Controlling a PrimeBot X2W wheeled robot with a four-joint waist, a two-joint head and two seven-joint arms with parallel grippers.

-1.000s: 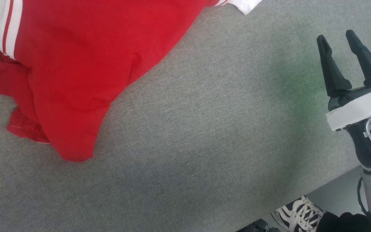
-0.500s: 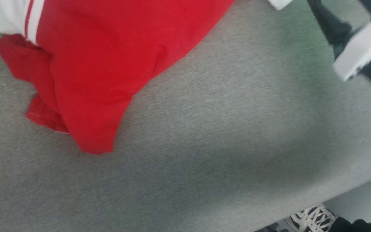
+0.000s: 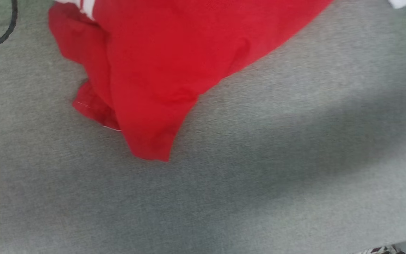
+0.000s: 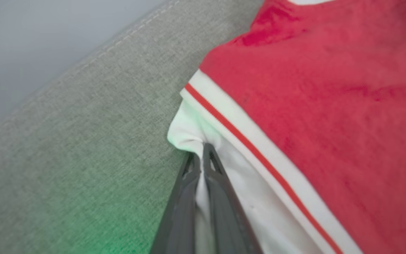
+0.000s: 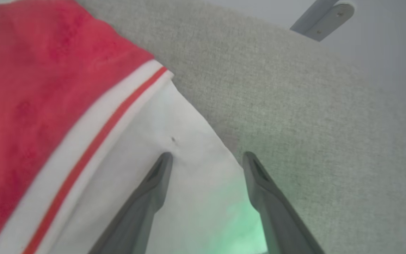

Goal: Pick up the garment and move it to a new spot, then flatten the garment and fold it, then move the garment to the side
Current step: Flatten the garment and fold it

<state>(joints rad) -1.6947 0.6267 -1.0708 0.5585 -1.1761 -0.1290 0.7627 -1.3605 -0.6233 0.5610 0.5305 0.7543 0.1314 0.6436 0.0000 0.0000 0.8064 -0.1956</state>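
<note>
Left end effector [image 4: 200, 157] first: its two dark fingers are pressed tight together, and a pinch of white sleeve is clamped between the tips, the cloth bunching up just beyond them. That sleeve belongs to the garment [image 4: 330, 88], whose red body spreads away to the right of the grip behind a white band with a thin red stripe. Over to the right end effector [image 5: 207, 157]: its fingers stand wide apart above the other white sleeve, one finger over the cloth, the other right at the sleeve's outer edge, where the grey begins. Whether the tips touch the fabric, I cannot tell. A green glow falls on the sleeve between them. From the head camera, the garment [image 3: 160, 63] lies crumpled on the grey woven top of the table [image 3: 277, 176], a folded red corner pointing toward the near side and a hem with pale stitching tucked beside it. Farther off at the upper left, a black cable [image 3: 9, 28] curves across the grey.
</note>
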